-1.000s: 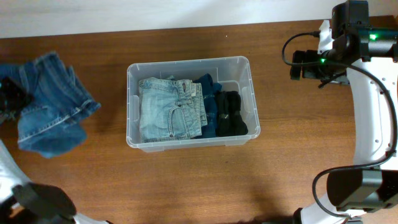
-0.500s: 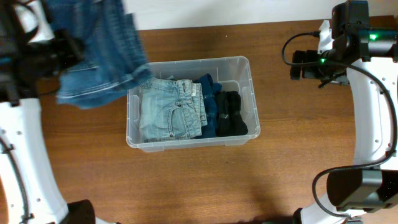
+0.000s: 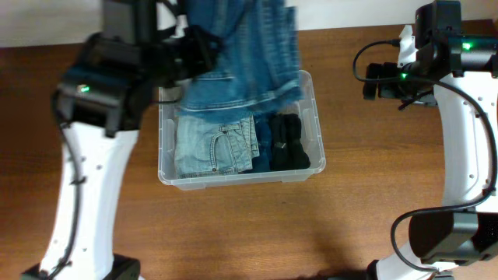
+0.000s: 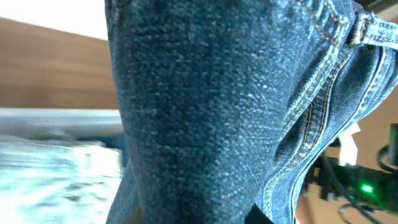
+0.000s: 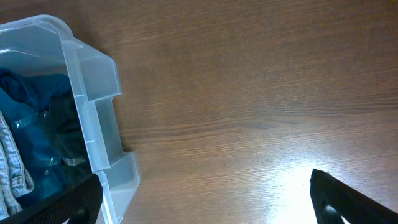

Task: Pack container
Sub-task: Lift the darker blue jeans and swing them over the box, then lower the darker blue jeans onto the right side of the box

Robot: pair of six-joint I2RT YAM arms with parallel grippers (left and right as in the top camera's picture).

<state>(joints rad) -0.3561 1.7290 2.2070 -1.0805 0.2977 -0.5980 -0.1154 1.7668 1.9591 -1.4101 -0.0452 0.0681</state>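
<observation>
The clear container (image 3: 241, 178) stands mid-table. It holds folded light-blue jeans (image 3: 214, 145), a dark blue garment (image 3: 263, 149) and a black garment (image 3: 289, 145). My left gripper (image 3: 199, 51) is shut on a pair of darker blue jeans (image 3: 249, 62), which hang above the container's back edge and cover its far part. In the left wrist view this denim (image 4: 211, 106) fills the middle of the frame and hides the jaws. My right gripper (image 5: 208, 208) is open with nothing in it, over bare wood to the right of the container (image 5: 93, 81).
The brown wooden table (image 3: 373, 202) shows bare wood in front of and to the right of the container. A pale wall edge (image 3: 350, 12) runs along the back. The right arm's white links (image 3: 467, 140) stand at the right side.
My left arm has swung from the table's left edge up and to the right with the darker jeans, which now hang over the container. The right arm has not moved.
</observation>
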